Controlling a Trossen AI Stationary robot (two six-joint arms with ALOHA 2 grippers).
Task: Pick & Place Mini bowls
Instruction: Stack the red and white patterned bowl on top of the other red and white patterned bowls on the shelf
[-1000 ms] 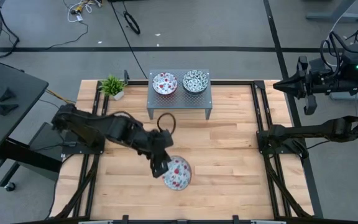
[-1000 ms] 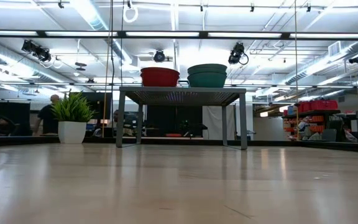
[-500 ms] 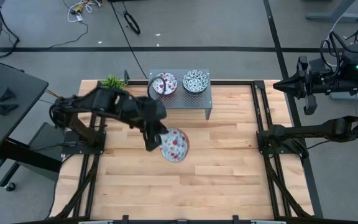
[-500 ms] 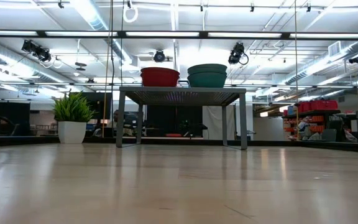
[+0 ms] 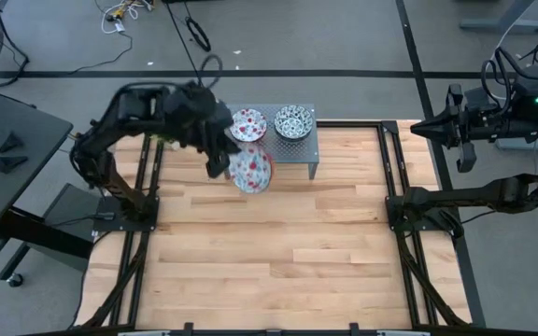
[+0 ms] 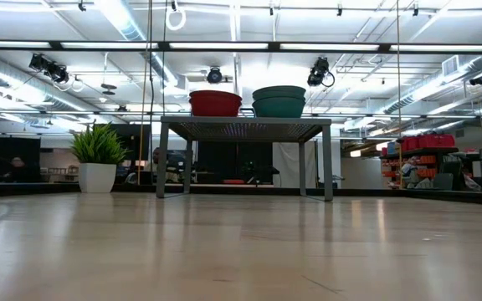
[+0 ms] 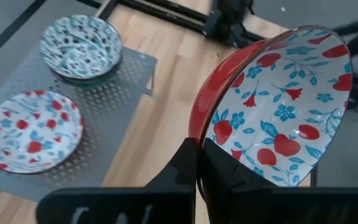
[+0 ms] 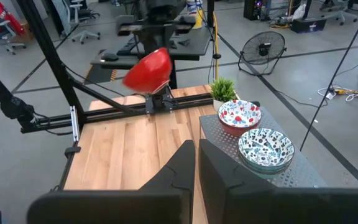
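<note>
I've swung my left gripper (image 7: 197,163) from mid-table up to the far-left stand (image 5: 299,149), clamped on the red bowl's (image 5: 250,169) rim so it hangs tilted, ready for stacking. Beyond it wait the red stack (image 5: 247,124) and green stack (image 5: 292,121); my right gripper (image 8: 197,163) sits pinched together, idle far right.

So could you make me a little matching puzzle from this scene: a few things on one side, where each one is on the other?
Things:
1. red-patterned bowl with red outside
2. green-patterned bowl
3. potted plant
4. right end effector

Places:
A. on the stand, on its right side in the high view
B. shut, empty, off the table's right edge
C. clamped at its rim by the left end effector
D. table corner beside the stand

Pairs: 1-C, 2-A, 3-D, 4-B
</note>
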